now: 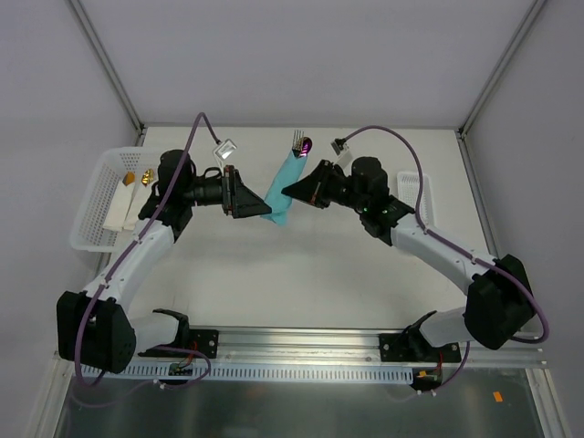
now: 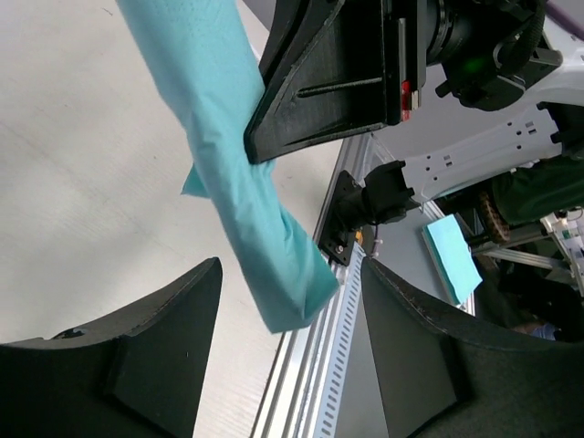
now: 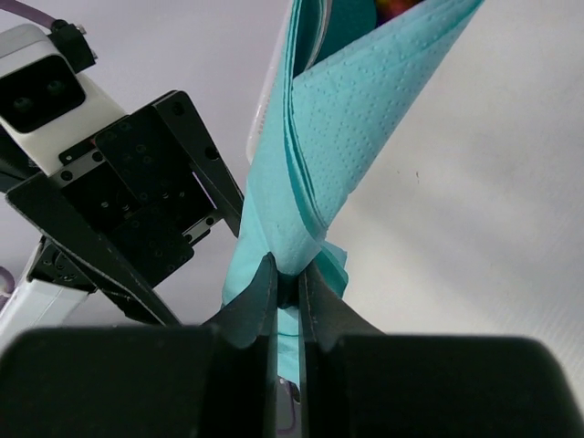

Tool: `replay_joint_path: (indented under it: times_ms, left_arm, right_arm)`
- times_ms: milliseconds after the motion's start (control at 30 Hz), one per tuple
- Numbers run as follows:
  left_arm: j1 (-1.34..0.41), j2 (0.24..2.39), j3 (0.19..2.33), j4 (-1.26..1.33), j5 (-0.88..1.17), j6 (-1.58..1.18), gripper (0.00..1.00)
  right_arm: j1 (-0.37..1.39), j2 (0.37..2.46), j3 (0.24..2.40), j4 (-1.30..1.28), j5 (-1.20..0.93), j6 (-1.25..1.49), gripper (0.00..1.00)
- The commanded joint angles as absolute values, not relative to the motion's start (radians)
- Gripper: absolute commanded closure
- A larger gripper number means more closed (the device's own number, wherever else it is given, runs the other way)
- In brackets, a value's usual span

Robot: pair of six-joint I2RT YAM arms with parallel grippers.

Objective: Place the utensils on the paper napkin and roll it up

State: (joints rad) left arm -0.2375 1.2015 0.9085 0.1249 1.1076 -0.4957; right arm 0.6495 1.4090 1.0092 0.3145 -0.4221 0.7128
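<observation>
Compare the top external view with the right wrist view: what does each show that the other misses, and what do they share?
Only top external: the white basket at the left, holding white napkin rolls. Only right wrist: the right tool seen close, pinched shut on the folded layers of the paper napkin. Both: the teal paper napkin roll and the left tool beside it.

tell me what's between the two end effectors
The teal napkin roll, utensils poking from its top. The right end effector pinches it; the left end effector stands open at its lower end. Clearest in the top view.
</observation>
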Motion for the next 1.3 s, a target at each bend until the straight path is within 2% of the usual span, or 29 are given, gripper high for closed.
replay_joint_path:
  times_ms: [0,300,400,433,467,567,667,733,767,967,1267]
  left_arm:
    - [-0.213,1.151,0.948,0.130,1.196,-0.469,0.37]
    - [-0.175,1.127,0.933,0.130,1.187,-0.540,0.37]
    - [-0.163,1.160,0.873,0.379,1.262,-0.778,0.35]
    - [-0.158,1.179,0.815,0.510,1.275,-0.879,0.32]
    - [-0.153,1.190,0.792,0.761,1.279,-1.076,0.30]
    - [-0.138,1.244,0.752,1.050,1.276,-1.318,0.21]
    - [-0.127,1.281,0.732,1.193,1.256,-1.487,0.17]
    - [-0.126,1.299,0.723,1.322,1.238,-1.557,0.03]
    - [-0.126,1.302,0.716,1.350,1.218,-1.603,0.01]
    - [-0.126,1.335,0.690,1.522,1.175,-1.759,0.01]
    - [-0.126,1.321,0.680,1.646,1.108,-1.916,0.02]
  right_arm:
    - [0.650,1.339,1.025,0.437,-0.408,0.698,1.00]
    - [0.675,1.351,1.035,0.532,-0.413,0.756,1.00]
    - [0.695,1.367,1.051,0.567,-0.429,0.764,1.00]
    - [0.698,1.371,1.057,0.575,-0.434,0.768,1.00]
    - [0.703,1.373,1.066,0.580,-0.436,0.769,1.00]
    - [0.710,1.373,1.077,0.581,-0.440,0.764,1.00]
    - [0.715,1.370,1.088,0.583,-0.449,0.767,1.00]
    - [0.724,1.370,1.100,0.583,-0.451,0.773,1.00]
    - [0.727,1.371,1.103,0.584,-0.451,0.776,1.00]
    - [0.753,1.385,1.120,0.607,-0.436,0.795,1.00]
    - [0.782,1.442,1.157,0.643,-0.416,0.811,1.00]
